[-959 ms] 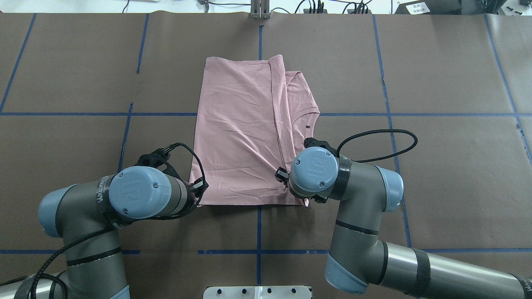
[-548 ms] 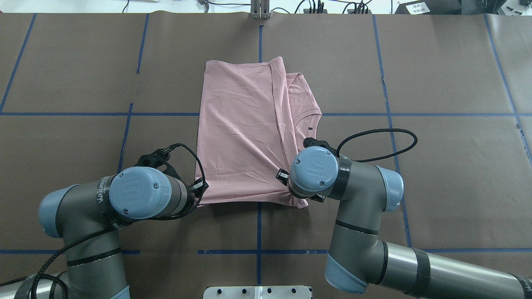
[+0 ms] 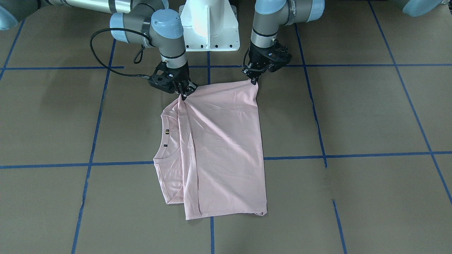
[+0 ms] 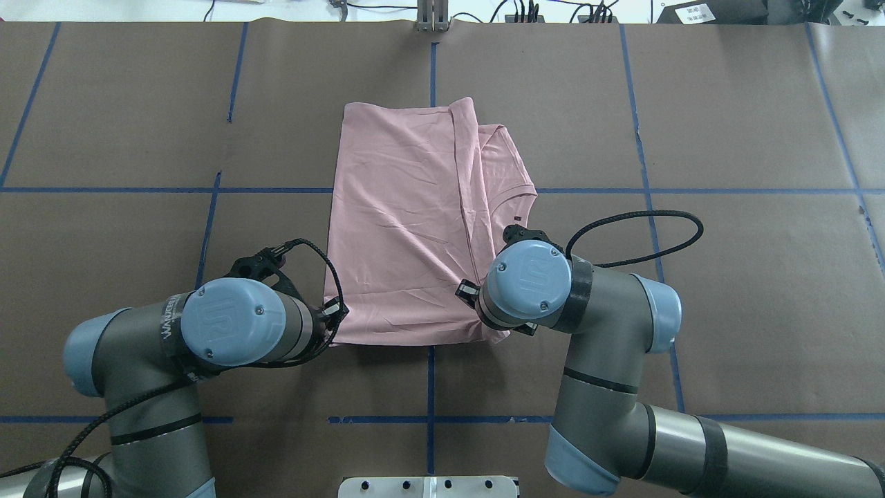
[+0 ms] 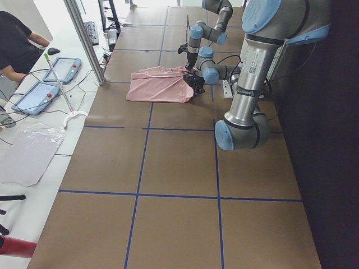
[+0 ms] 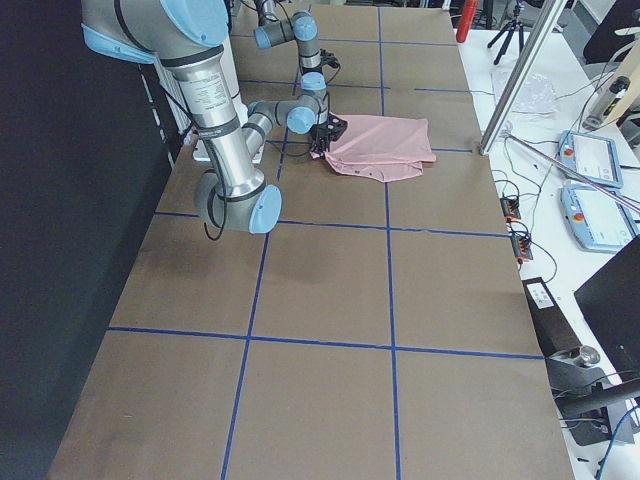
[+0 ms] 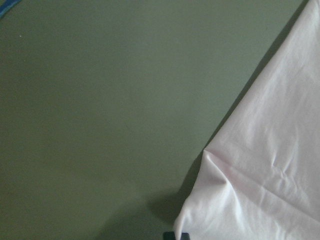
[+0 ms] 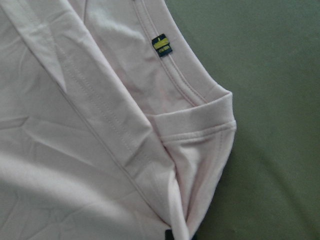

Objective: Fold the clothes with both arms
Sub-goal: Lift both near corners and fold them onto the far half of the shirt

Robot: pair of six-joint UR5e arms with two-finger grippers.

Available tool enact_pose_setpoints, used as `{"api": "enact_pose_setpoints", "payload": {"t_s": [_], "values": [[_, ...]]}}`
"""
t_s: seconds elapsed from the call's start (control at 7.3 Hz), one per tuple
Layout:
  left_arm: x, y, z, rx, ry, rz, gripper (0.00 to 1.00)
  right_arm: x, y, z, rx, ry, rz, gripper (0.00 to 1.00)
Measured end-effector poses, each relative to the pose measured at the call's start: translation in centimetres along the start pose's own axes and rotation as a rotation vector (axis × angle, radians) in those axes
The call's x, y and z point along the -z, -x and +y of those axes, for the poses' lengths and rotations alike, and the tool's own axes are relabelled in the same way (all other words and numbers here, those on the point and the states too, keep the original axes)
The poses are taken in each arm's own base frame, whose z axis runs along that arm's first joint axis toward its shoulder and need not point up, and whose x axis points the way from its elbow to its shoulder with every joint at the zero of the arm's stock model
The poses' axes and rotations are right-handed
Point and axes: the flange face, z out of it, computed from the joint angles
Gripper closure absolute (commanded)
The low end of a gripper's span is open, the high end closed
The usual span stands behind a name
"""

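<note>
The pale pink T-shirt (image 3: 222,141) lies folded lengthwise on the brown table, plain side up, its neckline and a small label (image 3: 166,132) showing on its right side. My left gripper (image 3: 253,82) is shut on the near left corner of the T-shirt (image 4: 401,221). My right gripper (image 3: 183,94) is shut on the near right corner, where the cloth bunches into a peak. Both near corners are raised slightly. In the overhead view the right wrist (image 4: 529,283) hides its fingers. The wrist views show cloth (image 7: 270,150) and the collar (image 8: 161,45) running down to the fingertips.
The white pedestal base (image 3: 208,24) stands just behind the grippers. Blue tape lines (image 4: 430,387) grid the table. A metal post (image 5: 84,39) and tablets (image 5: 61,70) stand at the far edge, where a person (image 5: 17,45) sits.
The whole T-shirt slid a little toward the robot. The right wrist shifted slightly right; the left gripper kept its hold and the right one closed on the cloth.
</note>
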Motion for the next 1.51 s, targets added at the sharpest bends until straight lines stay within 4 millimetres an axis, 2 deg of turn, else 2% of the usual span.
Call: {"api": "enact_pose_setpoints", "payload": {"t_s": [0.14, 0.27, 0.55, 0.68, 0.82, 0.96, 1.1, 1.37, 1.51], "values": [[1.2, 0.0, 0.6, -0.013, 0.013, 0.017, 1.0, 1.5, -0.4, 0.2, 0.0, 0.007, -0.026, 1.0], [2.5, 0.4, 2.0, -0.031, 0.035, 0.022, 1.0, 2.8, -1.2, 0.7, 0.005, 0.019, -0.046, 1.0], [5.8, 2.1, 6.8, -0.082, 0.103, 0.005, 1.0, 5.0, -3.3, 3.4, 0.029, 0.07, -0.074, 1.0], [7.6, 2.8, 8.4, -0.102, 0.132, 0.003, 1.0, 5.8, -4.1, 4.9, 0.041, 0.096, -0.083, 1.0], [8.6, 3.2, 9.0, -0.112, 0.146, 0.004, 1.0, 6.2, -4.4, 5.8, 0.05, 0.111, -0.088, 1.0], [8.9, 3.3, 8.9, -0.116, 0.144, 0.004, 1.0, 6.2, -4.3, 5.9, 0.053, 0.111, -0.091, 1.0], [8.6, 2.7, 7.6, -0.12, 0.121, 0.007, 1.0, 6.2, -3.8, 4.8, 0.047, 0.094, -0.099, 1.0], [7.8, 0.2, 2.6, -0.11, 0.045, 0.042, 1.0, 5.4, -1.6, 1.0, 0.032, 0.042, -0.147, 1.0], [7.3, -1.9, -0.5, -0.081, 0.007, 0.069, 1.0, 4.8, 0.2, -1.5, 0.027, 0.009, -0.17, 1.0]]}}
